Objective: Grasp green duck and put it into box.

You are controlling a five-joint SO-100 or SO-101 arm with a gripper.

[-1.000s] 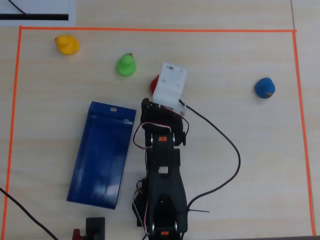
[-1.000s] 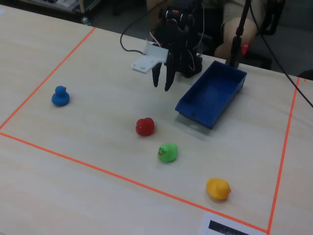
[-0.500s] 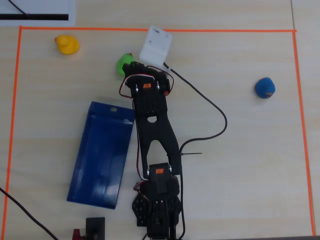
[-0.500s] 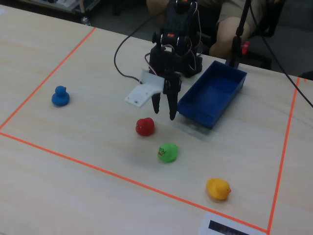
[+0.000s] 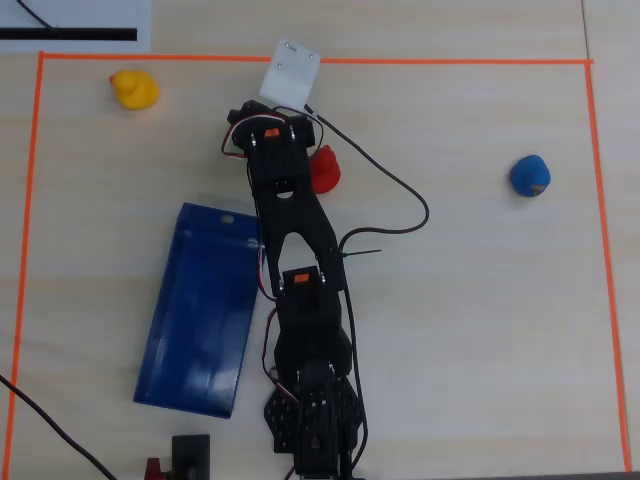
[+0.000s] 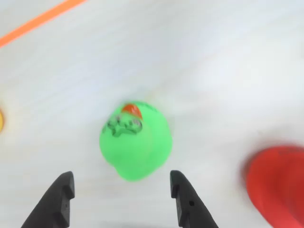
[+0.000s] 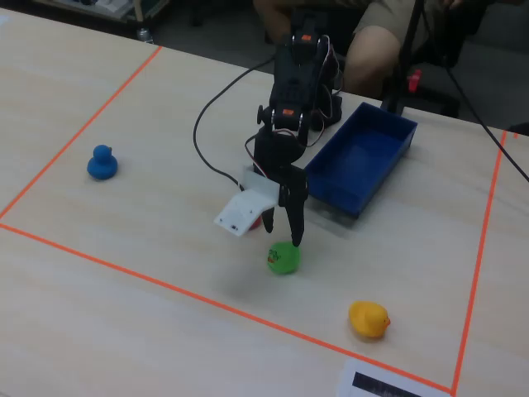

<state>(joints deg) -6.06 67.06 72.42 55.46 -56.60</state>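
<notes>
The green duck [image 6: 135, 140] sits on the light wooden table, just ahead of my gripper [image 6: 121, 184]. The jaws are open and empty, and the black fingers [image 6: 61, 195] stand on either side of the duck's near end without touching it. In the fixed view the gripper [image 7: 289, 236] hangs right above the green duck [image 7: 283, 258]. In the overhead view the arm [image 5: 290, 190] and its white camera mount [image 5: 290, 75] hide the green duck. The blue box [image 5: 200, 305] lies left of the arm, and it also shows in the fixed view [image 7: 361, 157].
A red duck [image 5: 324, 168] sits close to the gripper, at the right in the wrist view [image 6: 278, 185]. A yellow duck [image 5: 133, 88] and a blue duck [image 5: 529, 175] stand farther off. Orange tape [image 5: 300, 60] frames the work area. A black cable [image 5: 400, 190] loops right of the arm.
</notes>
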